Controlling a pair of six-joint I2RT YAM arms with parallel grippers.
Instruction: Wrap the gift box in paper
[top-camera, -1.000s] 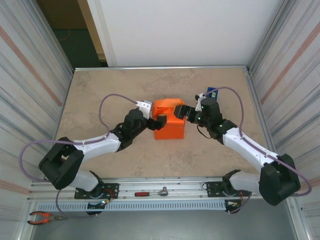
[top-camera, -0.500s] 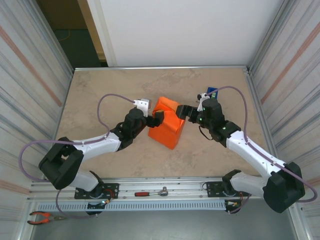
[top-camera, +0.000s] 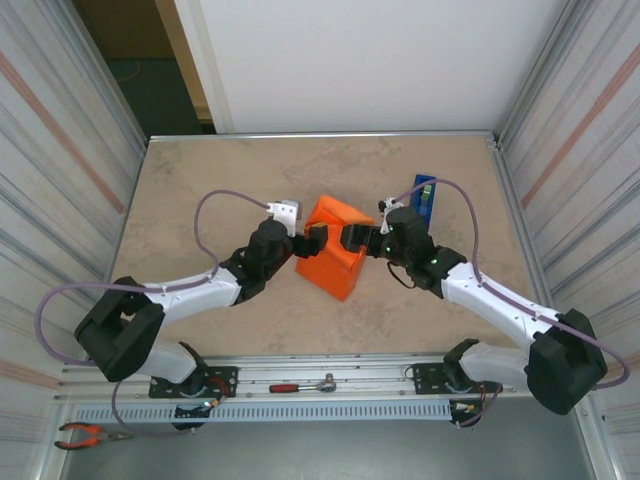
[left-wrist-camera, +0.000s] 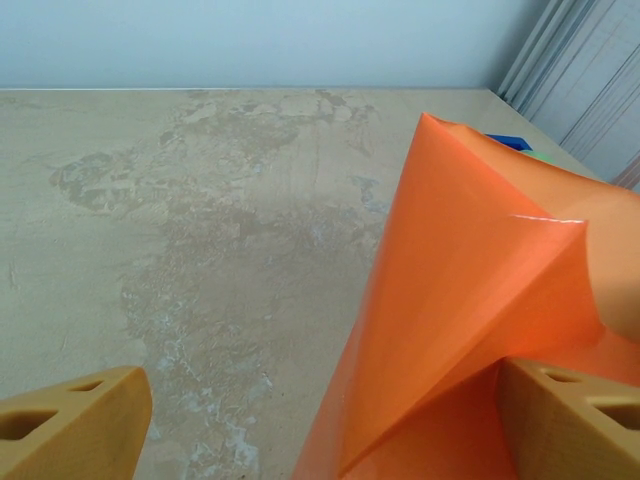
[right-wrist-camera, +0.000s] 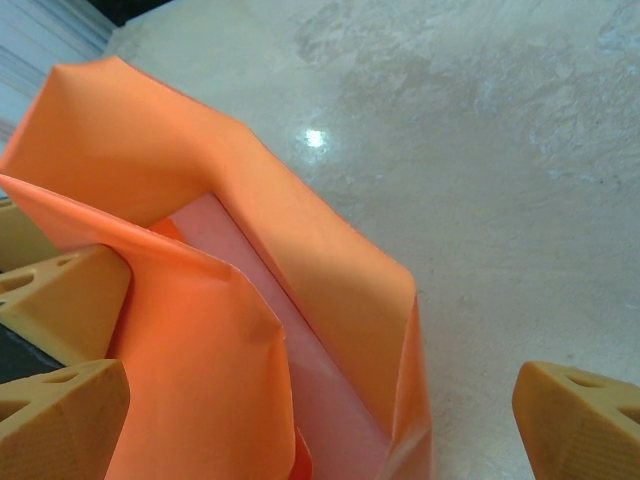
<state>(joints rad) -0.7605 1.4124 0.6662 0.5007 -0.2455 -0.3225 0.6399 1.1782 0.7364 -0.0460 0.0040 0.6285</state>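
the large bright orange sheet of thin paper (top-camera: 338, 262) is folded loosely around the small pale pink cardboard gift box (right-wrist-camera: 300, 365). the bundle sits tilted near the middle of the beige stone-look table (top-camera: 200, 180). the left gripper (top-camera: 314, 238) is at its left side, jaws spread, one finger against the paper. the right gripper (top-camera: 352, 240) straddles its right side, jaws wide apart, unclamped. a narrow blue tape dispenser (top-camera: 424, 194) stands near the right arm.

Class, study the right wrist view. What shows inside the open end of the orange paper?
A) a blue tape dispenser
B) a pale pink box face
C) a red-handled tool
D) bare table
B: a flat, pale pink face of the gift box shows between the loose folds of the paper.
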